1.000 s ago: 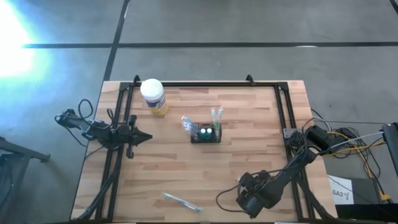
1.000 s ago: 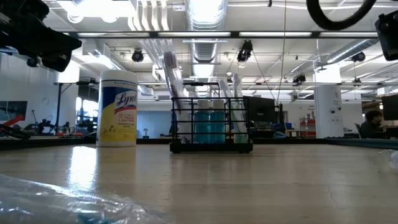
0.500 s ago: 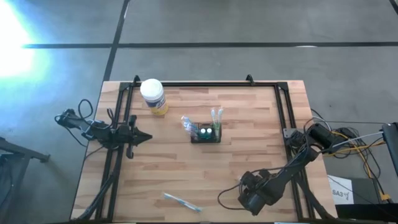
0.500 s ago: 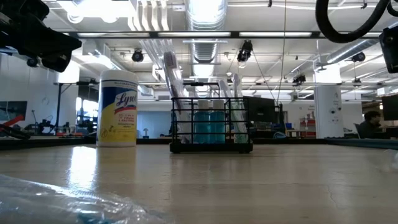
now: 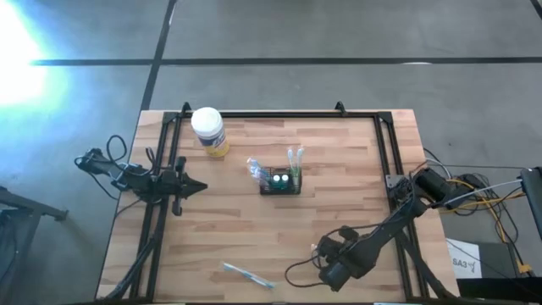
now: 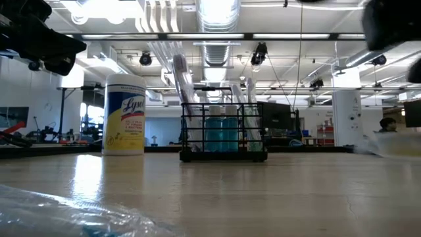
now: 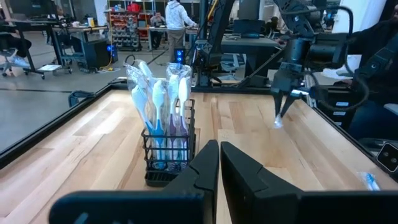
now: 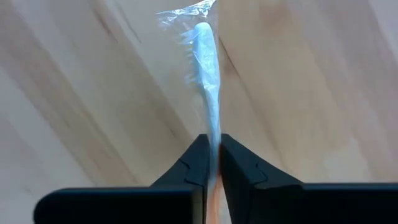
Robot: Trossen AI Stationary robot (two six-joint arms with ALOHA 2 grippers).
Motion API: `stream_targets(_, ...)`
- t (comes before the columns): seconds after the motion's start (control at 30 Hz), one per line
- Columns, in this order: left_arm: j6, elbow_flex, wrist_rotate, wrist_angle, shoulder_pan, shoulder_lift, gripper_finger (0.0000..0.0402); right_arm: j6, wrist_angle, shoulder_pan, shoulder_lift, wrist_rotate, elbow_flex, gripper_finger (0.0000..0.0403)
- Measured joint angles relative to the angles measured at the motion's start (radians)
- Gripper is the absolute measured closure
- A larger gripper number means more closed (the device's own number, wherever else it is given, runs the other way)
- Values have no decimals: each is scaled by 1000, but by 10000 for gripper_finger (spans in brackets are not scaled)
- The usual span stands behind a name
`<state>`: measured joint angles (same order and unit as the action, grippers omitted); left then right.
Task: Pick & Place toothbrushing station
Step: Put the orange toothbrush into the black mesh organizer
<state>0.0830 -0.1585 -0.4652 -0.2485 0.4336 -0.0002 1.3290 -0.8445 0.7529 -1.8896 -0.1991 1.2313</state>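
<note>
The toothbrushing station (image 5: 280,183), a black wire holder with several wrapped toothbrushes upright in it, stands on its base at the table's middle (image 7: 166,155). My right gripper (image 5: 324,254) is near the table's front edge, right of the middle, shut on a plastic-wrapped toothbrush (image 8: 207,56). My left gripper (image 5: 201,187) waits shut at the table's left, level with the station, touching nothing. My right gripper pinches the wrapped toothbrush's handle (image 8: 213,127) between its two fingers, through the clear wrap. The fingers come from above, pointing down (image 7: 283,102). The brush head (image 7: 277,121) sticks out beyond the fingertips. I cannot tell whether its tip touches the table.
A white-lidded yellow jar (image 5: 209,131) stands at the far left of the table. Another wrapped toothbrush (image 5: 248,274) lies loose near the front edge, left of my right gripper. A black frame (image 5: 279,114) runs along the far and side edges.
My right gripper has shut on the wrapped toothbrush and has shifted a little toward the table's left edge. The wrapped toothbrush now shows at the right of the low view, where it did not before.
</note>
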Motion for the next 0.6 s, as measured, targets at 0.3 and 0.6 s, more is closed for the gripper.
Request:
stream_targets(0.3, -3, 0, 0, -12, 0, 5, 378, -322, -5, -102, 30, -62, 130, 380)
stream_targets(0.6, -7, 2, 0, -22, 0, 24, 378, -657, -3, -206, 86, -57, 263, 380)
